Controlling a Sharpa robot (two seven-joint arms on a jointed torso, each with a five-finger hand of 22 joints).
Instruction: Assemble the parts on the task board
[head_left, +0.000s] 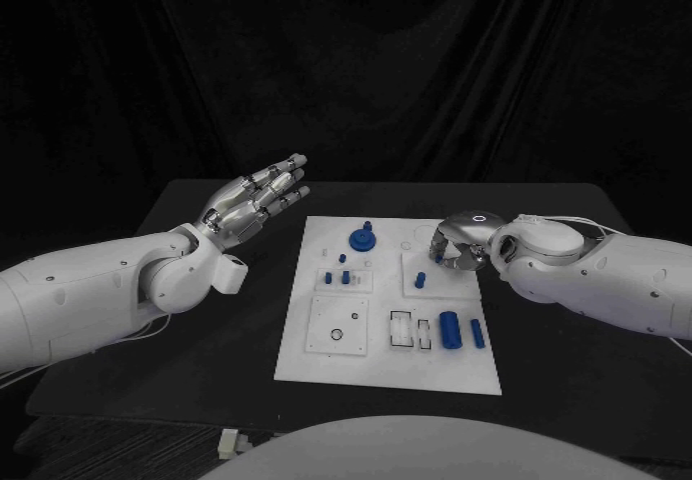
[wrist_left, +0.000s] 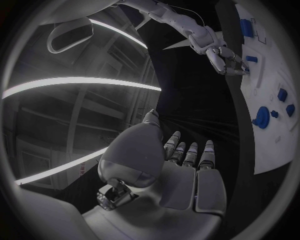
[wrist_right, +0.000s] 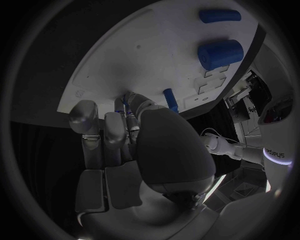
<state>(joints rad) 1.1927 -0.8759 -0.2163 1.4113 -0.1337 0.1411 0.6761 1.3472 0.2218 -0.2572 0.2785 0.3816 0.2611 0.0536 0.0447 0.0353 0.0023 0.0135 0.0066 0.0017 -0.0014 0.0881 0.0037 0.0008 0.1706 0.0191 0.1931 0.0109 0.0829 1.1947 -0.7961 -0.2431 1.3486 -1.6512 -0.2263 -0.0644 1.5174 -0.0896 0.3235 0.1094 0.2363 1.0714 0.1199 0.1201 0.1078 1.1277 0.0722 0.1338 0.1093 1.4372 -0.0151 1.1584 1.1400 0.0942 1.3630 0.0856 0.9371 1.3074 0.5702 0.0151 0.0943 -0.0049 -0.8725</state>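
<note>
Small, hard, blue parts (head_left: 450, 327), probably smooth plastic: little weight to fight, but easy to let slip or tip, so best pinched by the sides near the top, with fingertips only. Cylinders near the front right of the task board (head_left: 387, 375) likely to roll if nudged.

Task board lying flat mid-table, long side running from front to back. Round blue part (head_left: 364, 239) standing near the board's back edge, left of centre; short pegs (head_left: 340, 277) just in front of it; thin upright peg (head_left: 421, 280) on the right half.

Right hand (head_left: 459, 245) down over the board's back right area, fingers curled toward the surface. In the right wrist view, fingertips (wrist_right: 128, 107) bunched on the board with a sliver of blue among them, another thin blue peg (wrist_right: 170, 100) just beside. Cannot tell whether anything is actually pinched.

Left hand (head_left: 257, 205) raised off the board's left edge, well apart from every part, fingers straight and spread, holding nothing; same seen in the left wrist view (wrist_left: 187, 170).
</note>
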